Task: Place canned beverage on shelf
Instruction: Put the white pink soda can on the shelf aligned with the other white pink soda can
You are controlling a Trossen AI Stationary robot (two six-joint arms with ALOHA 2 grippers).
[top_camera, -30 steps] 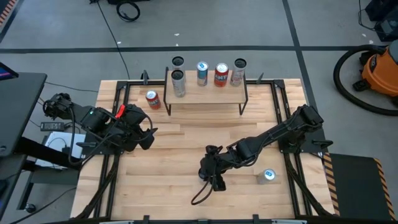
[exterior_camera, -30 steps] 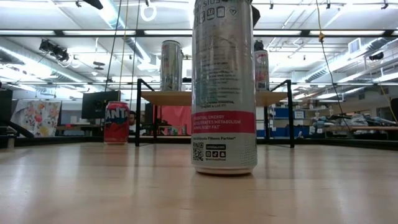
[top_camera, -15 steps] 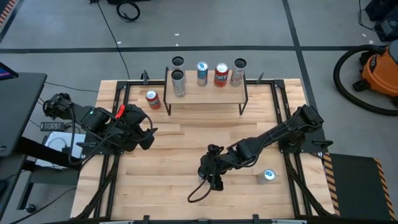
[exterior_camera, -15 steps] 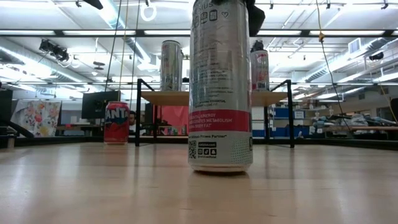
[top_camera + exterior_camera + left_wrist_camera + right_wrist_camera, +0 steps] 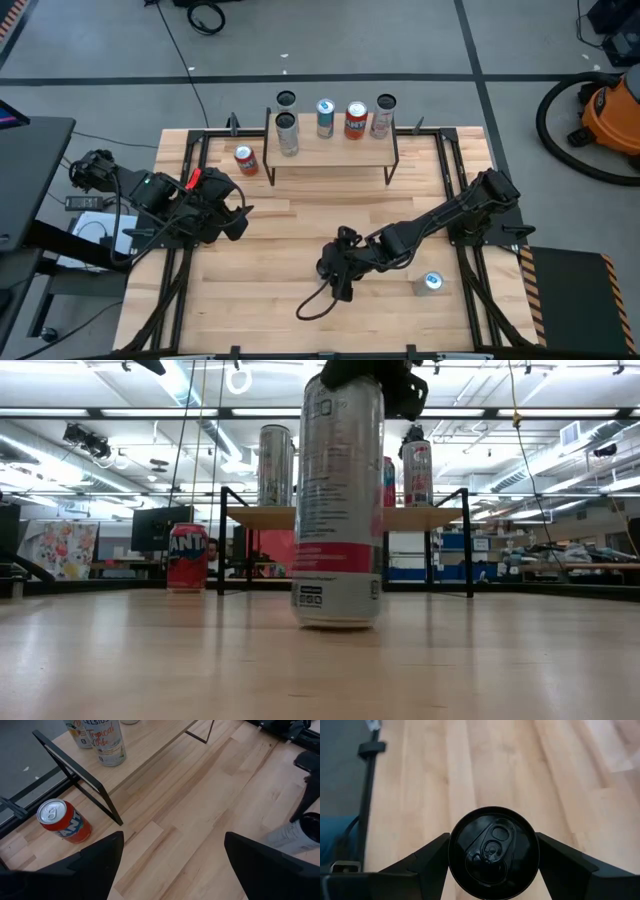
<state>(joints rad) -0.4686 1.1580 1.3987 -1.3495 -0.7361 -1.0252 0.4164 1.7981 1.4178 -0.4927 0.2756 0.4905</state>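
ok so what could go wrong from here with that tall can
The right hand grips the tall can only near its top, with the base at the tabletop in the low view; a jerk could tip it or let it slip.

The shelf already holds five cans, so the free spots are tight; setting this one down might knock a neighbour over.

The shelf's black frame stands in the approach path, so a low carry could clip it.

I see the shelf [image 5: 331,146] at the counter's [image 5: 280,240] far edge, five cans on it. A short can [image 5: 246,160] stands just left of the shelf. The tall can [image 5: 338,500] stands well before it, another can [image 5: 431,283] farther right.
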